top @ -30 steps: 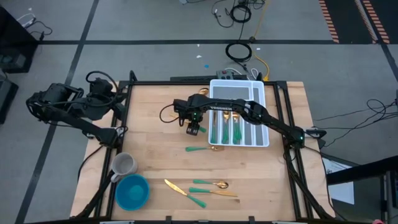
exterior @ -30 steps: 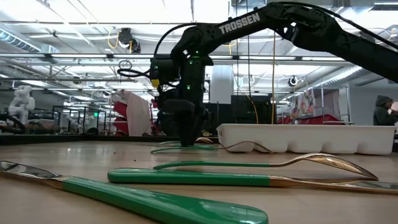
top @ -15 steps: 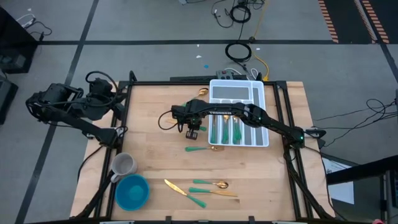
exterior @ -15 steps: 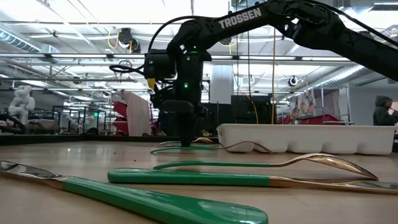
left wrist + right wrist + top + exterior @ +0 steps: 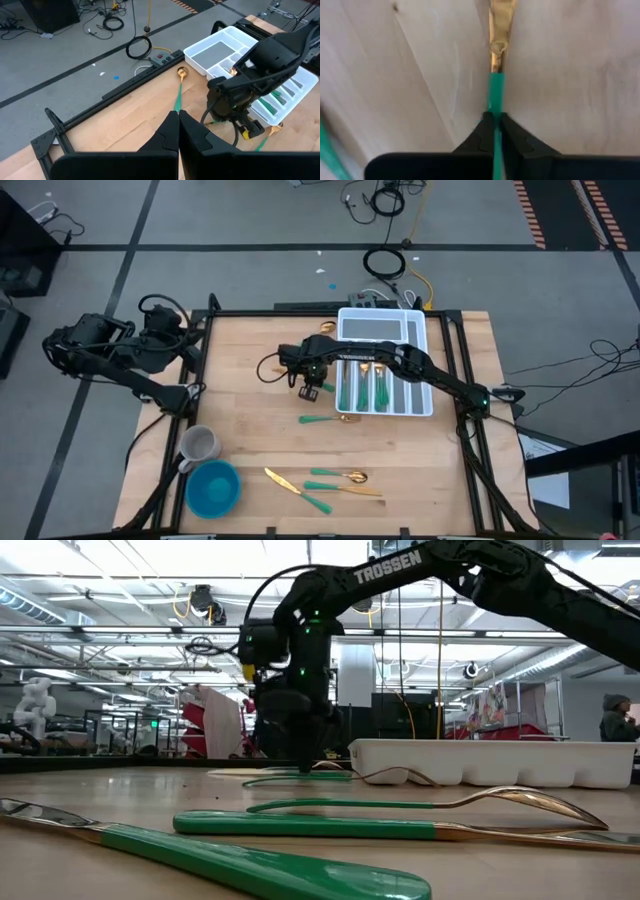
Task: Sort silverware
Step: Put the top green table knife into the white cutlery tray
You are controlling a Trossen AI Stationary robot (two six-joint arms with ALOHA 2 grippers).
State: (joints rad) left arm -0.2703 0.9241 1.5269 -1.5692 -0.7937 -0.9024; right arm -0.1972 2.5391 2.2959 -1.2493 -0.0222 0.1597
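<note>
**Right gripper clamps a green handle beside the tray**

The right gripper [image 5: 495, 125] has its two dark fingers [image 5: 482, 135] pinched together on the green handle of a utensil [image 5: 495, 92], whose gold head runs straight ahead of the fingertips over the bare wood (which kind of utensil it is cannot be told). Seen from overhead, this gripper [image 5: 312, 387] points down at the table [image 5: 250, 440], just beside the white tray [image 5: 420, 330], which already holds several green-handled pieces [image 5: 362, 392]. Near the fingers, on the side away from the tray's far end, a lone fork [image 5: 328, 419] lies flat. Farther out, a knife [image 5: 296, 489] and a couple of other pieces [image 5: 340, 476] lie together, well apart from the gripper. A mug [image 5: 200, 445] and a blue bowl [image 5: 212, 487] sit beyond them. The left gripper [image 5: 178, 131], fingers pressed shut on nothing, waits off the table's edge.
</note>
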